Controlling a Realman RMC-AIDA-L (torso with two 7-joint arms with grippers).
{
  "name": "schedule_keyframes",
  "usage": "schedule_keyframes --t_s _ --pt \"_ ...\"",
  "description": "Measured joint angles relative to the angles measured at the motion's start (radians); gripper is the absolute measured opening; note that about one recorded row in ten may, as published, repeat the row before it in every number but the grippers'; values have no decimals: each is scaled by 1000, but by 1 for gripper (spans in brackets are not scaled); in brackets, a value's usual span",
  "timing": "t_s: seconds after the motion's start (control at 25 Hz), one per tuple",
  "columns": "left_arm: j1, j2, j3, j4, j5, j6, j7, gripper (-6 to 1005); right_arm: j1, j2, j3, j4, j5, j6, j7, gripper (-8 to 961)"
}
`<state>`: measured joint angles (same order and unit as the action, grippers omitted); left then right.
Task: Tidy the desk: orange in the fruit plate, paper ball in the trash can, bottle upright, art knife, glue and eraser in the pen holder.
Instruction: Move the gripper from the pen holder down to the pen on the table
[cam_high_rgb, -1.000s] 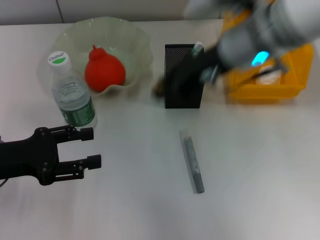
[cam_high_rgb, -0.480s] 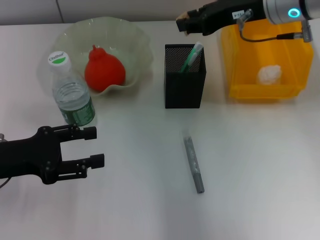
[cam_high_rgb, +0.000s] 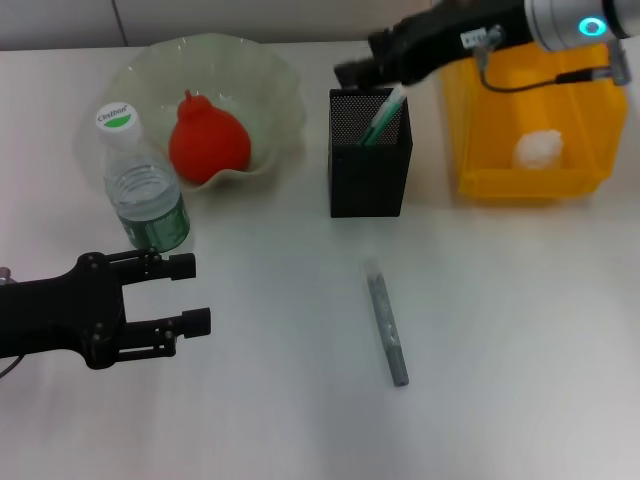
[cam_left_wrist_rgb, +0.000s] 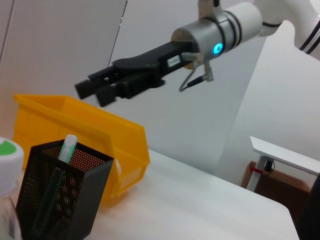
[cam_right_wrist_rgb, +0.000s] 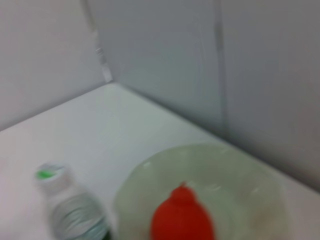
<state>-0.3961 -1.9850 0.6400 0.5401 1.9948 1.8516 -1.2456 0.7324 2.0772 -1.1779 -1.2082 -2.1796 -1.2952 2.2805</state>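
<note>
Nearest on the counter, at the left edge, the left tool is held low with its two black fingers spread apart and nothing between them. Right of it, near the middle of the counter, a grey art knife is seen lying flat, its length running near to far.

Farther back on the left, a water bottle with a green-and-white cap is stood upright. Just beyond it, a pale scalloped fruit plate is seen with a red-orange fruit resting inside.

At the centre, a black mesh pen holder is placed, and a green-and-white glue stick is leaned inside it, its top above the rim. To the right of the holder, a yellow bin serving as the trash can is set, with a white paper ball lying in it.

Farthest back, the right tool is held in the air above the far rim of the pen holder; in the left wrist view its dark fingers are seen slightly parted with nothing gripped.
</note>
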Motion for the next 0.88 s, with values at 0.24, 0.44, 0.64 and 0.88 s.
schedule_keyframes --t_s 0.24,0.44,0.64,0.88 --pt "2 0 0 3 0 10 -35 743 -1 3 -9 -187 -129 -252 135 659" --pt "2 -1 0 4 -1 21 -39 743 5 6 -99 -212 -243 -353 227 698" --pt "3 -3 0 4 -1 23 -40 743 21 8 -259 -147 -337 -335 309 800" --pt "9 -6 0 4 4 22 -37 743 48 10 -447 -16 -346 -205 386 818"
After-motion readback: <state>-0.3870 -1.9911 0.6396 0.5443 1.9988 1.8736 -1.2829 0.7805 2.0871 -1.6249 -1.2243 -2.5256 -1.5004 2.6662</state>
